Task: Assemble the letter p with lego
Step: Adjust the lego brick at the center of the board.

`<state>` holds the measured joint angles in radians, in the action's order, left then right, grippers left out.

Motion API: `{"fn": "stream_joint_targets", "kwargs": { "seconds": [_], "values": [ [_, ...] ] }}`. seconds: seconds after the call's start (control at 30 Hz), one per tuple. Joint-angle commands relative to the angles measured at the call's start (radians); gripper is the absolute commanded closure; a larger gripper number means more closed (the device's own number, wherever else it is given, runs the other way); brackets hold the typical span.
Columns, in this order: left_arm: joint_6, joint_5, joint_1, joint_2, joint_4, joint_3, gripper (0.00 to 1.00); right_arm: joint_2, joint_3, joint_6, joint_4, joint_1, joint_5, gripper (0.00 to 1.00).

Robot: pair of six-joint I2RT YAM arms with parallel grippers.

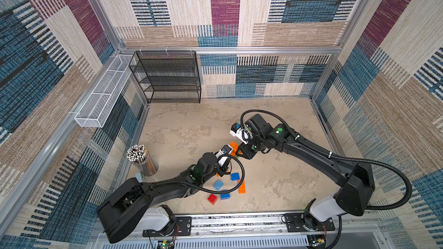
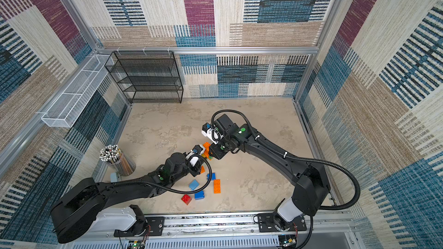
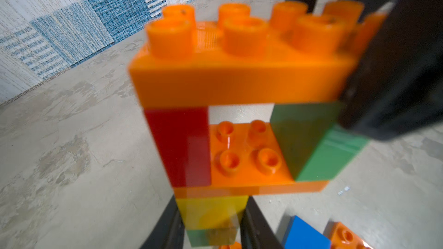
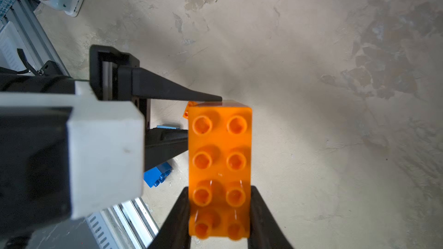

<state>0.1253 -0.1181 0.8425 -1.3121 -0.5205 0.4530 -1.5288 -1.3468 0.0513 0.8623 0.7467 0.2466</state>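
The lego stands as a p-shaped stack in the left wrist view: a long orange brick [image 3: 239, 80] on top, a red brick [image 3: 179, 144] and a green brick [image 3: 311, 144] under it, a lower orange brick [image 3: 244, 164], then a yellow brick [image 3: 211, 211] as the stem. My left gripper [image 3: 212, 202] is shut on that stem. My right gripper [image 4: 219, 188] is shut on the top orange brick [image 4: 219, 159]. In both top views the stack [image 1: 234, 148] [image 2: 206, 148] is mostly hidden between the two wrists.
Loose bricks lie near the front: light blue [image 1: 218, 184], blue [image 1: 235, 176], long orange [image 1: 241, 186], another blue [image 1: 225, 195] and red [image 1: 212, 199]. A cup of pencils [image 1: 141, 160] stands at the left. A black mesh shelf [image 1: 167, 77] and a white wire basket [image 1: 103, 97] line the back left.
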Motion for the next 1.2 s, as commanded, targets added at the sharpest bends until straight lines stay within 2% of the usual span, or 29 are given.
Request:
{"fn": "stream_joint_targets", "kwargs": {
  "seconds": [0.0,0.2,0.53,0.7,0.8,0.97,1.17],
  "values": [
    [0.092,-0.010,0.027,0.000,-0.116,0.028,0.78,-0.005,0.010,-0.011,0.009,0.002,-0.017,0.75],
    [0.099,-0.015,0.043,-0.012,-0.068,0.050,0.80,0.000,0.007,-0.010,0.003,0.001,-0.025,0.73],
    [0.042,-0.050,0.038,-0.037,0.023,0.084,0.80,0.103,-0.008,-0.020,-0.047,-0.003,-0.112,0.37],
    [-0.026,-0.068,0.010,-0.017,0.167,0.130,0.80,0.201,0.008,-0.048,-0.089,-0.044,-0.177,0.31],
    [-0.122,-0.064,-0.049,-0.013,0.329,0.192,0.81,0.286,0.043,-0.079,-0.135,-0.084,-0.239,0.29],
    [-0.282,-0.097,-0.141,-0.081,0.727,0.380,0.81,0.393,0.126,-0.126,-0.180,-0.094,-0.330,0.28],
    [-0.437,-0.100,-0.235,-0.228,1.121,0.621,0.80,0.481,0.241,-0.199,-0.235,-0.095,-0.315,0.30]
  ]
}}
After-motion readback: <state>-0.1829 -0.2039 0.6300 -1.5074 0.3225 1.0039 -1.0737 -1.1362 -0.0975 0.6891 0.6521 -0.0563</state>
